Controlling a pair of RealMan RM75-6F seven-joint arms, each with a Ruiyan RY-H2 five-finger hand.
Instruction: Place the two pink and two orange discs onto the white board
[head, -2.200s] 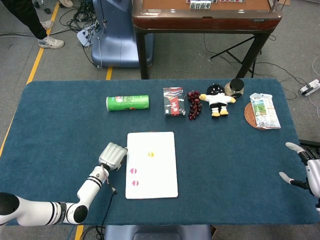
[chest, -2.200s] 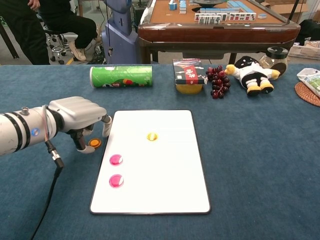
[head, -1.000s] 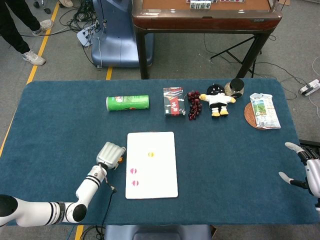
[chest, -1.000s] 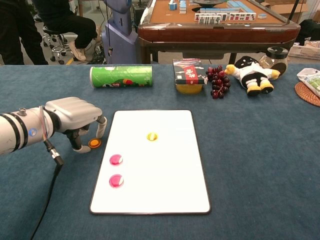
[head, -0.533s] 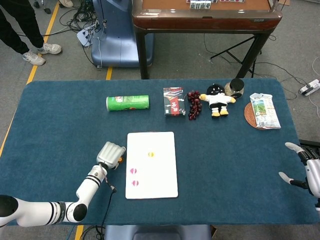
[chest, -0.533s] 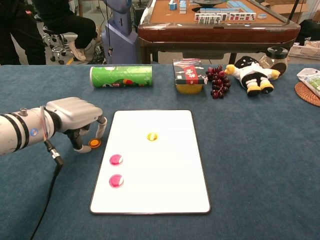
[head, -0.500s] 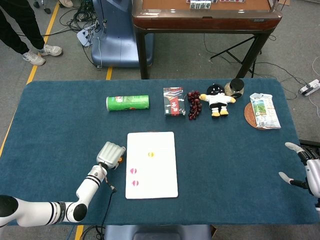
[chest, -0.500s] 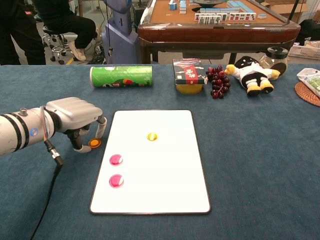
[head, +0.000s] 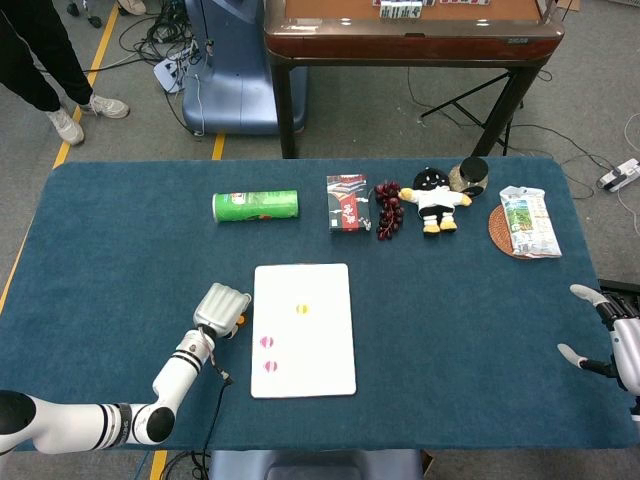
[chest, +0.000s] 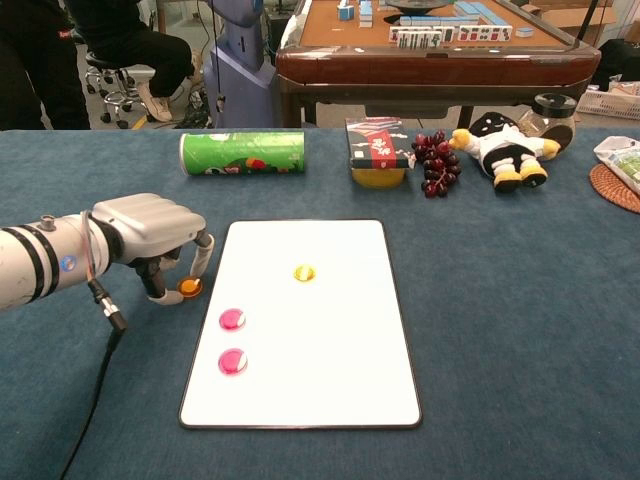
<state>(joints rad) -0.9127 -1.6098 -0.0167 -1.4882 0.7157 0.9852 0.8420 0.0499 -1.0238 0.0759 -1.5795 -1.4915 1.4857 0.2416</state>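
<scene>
Blue tabletop (chest: 520, 300): left hand (chest: 150, 232) fingertips round half-hidden orange disc (chest: 188, 287), grip unclear.

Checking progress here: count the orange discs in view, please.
1: the orange disc sits on the cloth off the white board's left edge, under the left hand.

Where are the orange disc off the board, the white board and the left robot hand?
orange disc (chest: 187, 287), chest view, its visible top.
white board (chest: 330, 350), chest view, bare middle surface.
left robot hand (chest: 150, 235), chest view, back of the hand.
</scene>
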